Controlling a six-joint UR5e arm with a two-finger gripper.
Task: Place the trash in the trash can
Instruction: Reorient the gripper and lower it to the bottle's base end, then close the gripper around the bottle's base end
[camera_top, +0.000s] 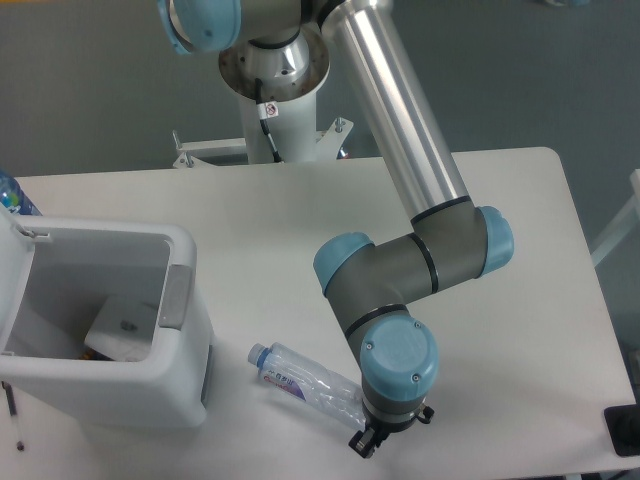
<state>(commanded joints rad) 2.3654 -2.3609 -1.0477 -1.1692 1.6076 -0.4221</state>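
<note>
The clear crushed water bottle (305, 381) with a red-blue label lies on its side on the table, cap end towards the trash can. The white boxy trash can (185, 380) stands open at the left, with a grey latch tab (175, 297) on its rim and its lid (12, 270) swung back. A white, flat, wrapper-like piece (125, 330) lies inside on the bottom. My gripper (385, 437) points down at the bottle's base end, mostly hidden under the blue wrist. Only dark finger parts show, and I cannot tell whether they hold the bottle.
A darker blue bottle (14, 194) stands at the far left behind the bin. A black object (623, 430) sits at the table's right front edge. The arm's base (275, 110) is at the back middle. The front table edge runs just below the gripper.
</note>
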